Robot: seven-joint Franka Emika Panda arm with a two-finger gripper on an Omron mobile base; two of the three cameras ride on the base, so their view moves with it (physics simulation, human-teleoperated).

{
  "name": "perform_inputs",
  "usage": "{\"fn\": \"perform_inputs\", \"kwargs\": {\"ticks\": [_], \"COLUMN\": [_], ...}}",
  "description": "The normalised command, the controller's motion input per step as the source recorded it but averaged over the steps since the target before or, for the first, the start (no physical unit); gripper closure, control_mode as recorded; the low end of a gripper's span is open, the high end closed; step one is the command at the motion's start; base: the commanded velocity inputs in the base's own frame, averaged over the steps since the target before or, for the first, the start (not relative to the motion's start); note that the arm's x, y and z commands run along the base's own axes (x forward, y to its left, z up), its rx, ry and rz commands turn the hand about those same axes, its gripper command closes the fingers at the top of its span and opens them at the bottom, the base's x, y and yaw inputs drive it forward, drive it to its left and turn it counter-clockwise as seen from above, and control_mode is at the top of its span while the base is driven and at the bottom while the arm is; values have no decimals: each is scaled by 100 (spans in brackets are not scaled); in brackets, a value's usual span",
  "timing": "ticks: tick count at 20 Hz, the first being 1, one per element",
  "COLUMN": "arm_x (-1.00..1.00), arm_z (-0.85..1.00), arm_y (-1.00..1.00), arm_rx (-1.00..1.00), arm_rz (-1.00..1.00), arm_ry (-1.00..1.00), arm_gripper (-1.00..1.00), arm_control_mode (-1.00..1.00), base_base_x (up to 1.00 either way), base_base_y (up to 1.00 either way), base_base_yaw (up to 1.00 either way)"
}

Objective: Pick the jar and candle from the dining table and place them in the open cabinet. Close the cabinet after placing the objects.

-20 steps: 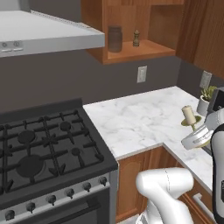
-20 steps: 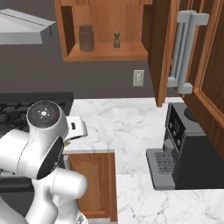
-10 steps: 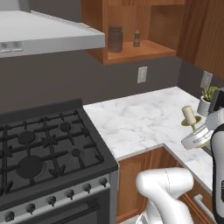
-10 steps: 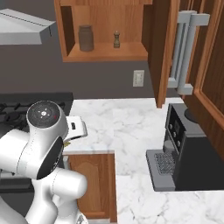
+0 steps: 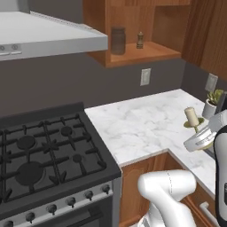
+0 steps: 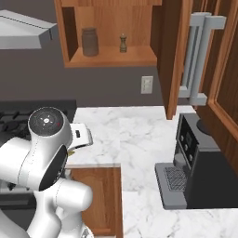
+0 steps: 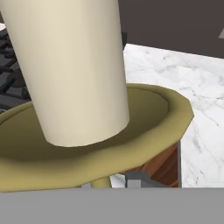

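Observation:
My gripper (image 5: 198, 131) is shut on the thin stem of the candle (image 5: 191, 117), holding it upright above the right end of the marble counter (image 5: 142, 126). In the hand view the cream candle (image 7: 70, 65) and its brass dish (image 7: 153, 113) sit very close to the camera. The grey jar (image 5: 118, 41) stands on the shelf of the open cabinet (image 5: 144, 54), beside a small dark pepper-mill figure (image 5: 139, 40). From the right base view the jar (image 6: 89, 42) is at the shelf's left, and the cabinet door (image 6: 172, 56) stands open to the right. The dining table is out of view.
A black gas stove (image 5: 40, 155) lies left of the counter under a grey range hood (image 5: 53, 35). A dark coffee machine (image 6: 195, 162) stands on the counter's right leg. A small potted plant (image 5: 213, 101) sits by the wall near the candle.

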Motion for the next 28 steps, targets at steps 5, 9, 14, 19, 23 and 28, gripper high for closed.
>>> {"fn": "perform_inputs", "kwargs": {"ticks": [5, 9, 14, 19, 23, 28], "arm_x": [0, 0, 18, 0, 0, 0], "arm_z": [0, 0, 0, 0, 0, 1], "arm_y": [0, 0, -18, -1, 6, 10], "arm_rx": [0, 0, 0, 0, -1, -1], "arm_rz": [0, 0, 0, -9, -15, -18], "arm_ry": [0, 0, 0, -3, -3, -3], "arm_gripper": [100, 100, 100, 100, 100, 100], "arm_control_mode": [100, 100, -100, -100, -100, -100], "base_base_x": [42, 33, 0, 0, 0, 0], "base_base_y": [-19, -18, 0, 0, 0, 0], "base_base_yaw": [0, 0, 0, 0, 0, 0]}}
